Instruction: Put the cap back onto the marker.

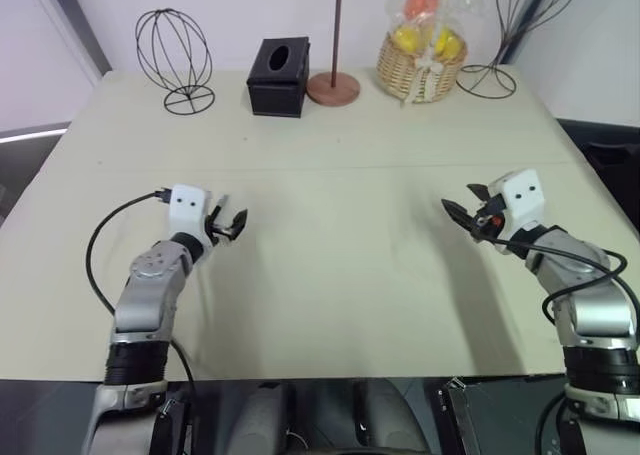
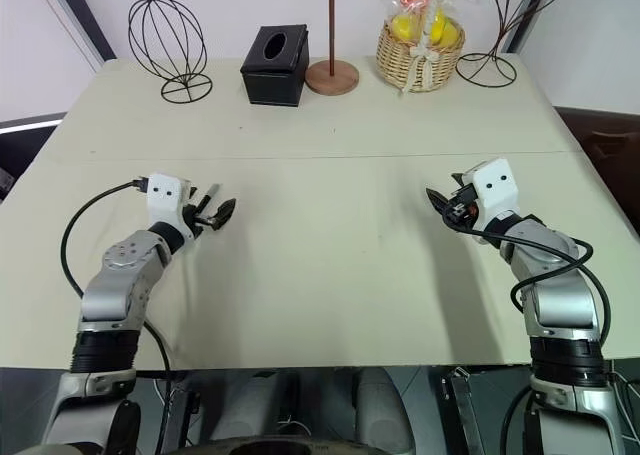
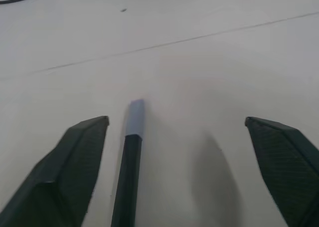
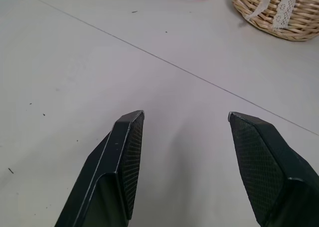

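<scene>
Pale cream and wide, the table [image 1: 330, 275] fills most of the left eye view, with a thin seam running across its middle. Along its far edge at the top of the frame stand a black wire globe [image 1: 175, 57], a black tissue box [image 1: 279, 76], a brown round stand base [image 1: 333, 88] with a thin pole, a wicker basket [image 1: 421, 70] holding wrapped yellow and orange items, and a second wire form [image 1: 500, 45] at the upper right.

At the left of the frame, a little below centre, the left gripper [image 1: 228, 224] points toward the middle of the table with its two black fingers spread wide. The marker [image 3: 128, 167] lies between those fingers, close along one of them and well apart from the other; whether it touches that finger I cannot tell. Its black shaft runs out nearly to the fingertips, and the pale grey cap [image 3: 135, 118] sits on its far end. In the left eye view the marker shows as a thin stick poking out beside the upper finger.

At the right of the frame, the right gripper [image 1: 470, 203] hovers over bare table, fingers parted, nothing between them.
</scene>
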`<state>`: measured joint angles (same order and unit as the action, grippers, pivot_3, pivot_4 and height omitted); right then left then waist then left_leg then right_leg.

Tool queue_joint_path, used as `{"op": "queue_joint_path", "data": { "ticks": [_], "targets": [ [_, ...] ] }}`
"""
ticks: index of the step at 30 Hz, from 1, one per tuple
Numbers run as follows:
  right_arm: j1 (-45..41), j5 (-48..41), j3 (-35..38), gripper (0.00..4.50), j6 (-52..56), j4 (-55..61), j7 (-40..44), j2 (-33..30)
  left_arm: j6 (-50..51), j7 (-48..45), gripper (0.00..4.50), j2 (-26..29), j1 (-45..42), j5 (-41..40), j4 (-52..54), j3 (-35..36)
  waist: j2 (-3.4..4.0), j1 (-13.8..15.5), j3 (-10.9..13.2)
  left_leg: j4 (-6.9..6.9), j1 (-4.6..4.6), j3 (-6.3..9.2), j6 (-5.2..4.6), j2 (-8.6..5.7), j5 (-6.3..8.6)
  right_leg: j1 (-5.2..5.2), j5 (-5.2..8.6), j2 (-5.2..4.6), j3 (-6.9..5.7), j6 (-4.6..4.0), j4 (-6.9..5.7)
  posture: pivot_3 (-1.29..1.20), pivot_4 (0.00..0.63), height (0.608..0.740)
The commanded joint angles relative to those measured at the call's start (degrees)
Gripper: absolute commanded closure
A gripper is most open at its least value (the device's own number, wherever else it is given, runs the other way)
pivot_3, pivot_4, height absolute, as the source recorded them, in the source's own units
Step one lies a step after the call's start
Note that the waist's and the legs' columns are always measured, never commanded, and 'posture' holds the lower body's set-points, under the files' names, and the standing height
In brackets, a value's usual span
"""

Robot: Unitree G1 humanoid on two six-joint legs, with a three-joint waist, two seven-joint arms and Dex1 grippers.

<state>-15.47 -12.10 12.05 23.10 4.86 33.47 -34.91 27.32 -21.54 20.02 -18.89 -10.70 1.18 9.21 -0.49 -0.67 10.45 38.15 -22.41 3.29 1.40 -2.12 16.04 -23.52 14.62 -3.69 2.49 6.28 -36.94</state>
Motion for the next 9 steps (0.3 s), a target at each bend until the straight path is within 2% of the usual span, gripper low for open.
{"op": "queue_joint_path", "data": {
  "ticks": [1, 4, 9],
  "targets": [
    [-0.4, -0.6, 1.2, 1.73, -1.3, 0.9, -0.1, -0.6, 2.8, -2.3, 0.03, 5.7, -3.1, -2.8, 4.9, 4.1, -0.01, 0.0, 0.0, 0.00, 0.00, 0.01, 0.00, 0.00, 0.00, -0.01, 0.00, 0.01, 0.00, 0.00, 0.00, 0.00, 0.150, 0.740],
    [-0.1, -0.9, 1.9, 1.73, -1.4, 0.6, -0.6, -0.3, 3.9, -5.5, 0.03, 9.6, -0.6, -5.2, 6.4, 6.0, 0.03, -0.4, 0.0, -0.02, 0.00, -0.02, 0.00, 0.02, 0.00, -0.04, 0.00, 0.03, 0.02, -0.01, 0.00, 0.00, 0.150, 0.740],
    [0.5, -3.1, 3.3, 1.73, -0.9, 0.9, -1.4, 1.1, 3.1, -9.7, 0.03, 13.2, 5.8, -8.2, 7.2, 9.8, 0.04, -0.2, 0.0, -0.05, 0.01, -0.03, 0.00, 0.02, 0.00, -0.04, 0.01, -0.01, 0.03, -0.02, 0.01, 0.00, 0.150, 0.740]
  ]
}}
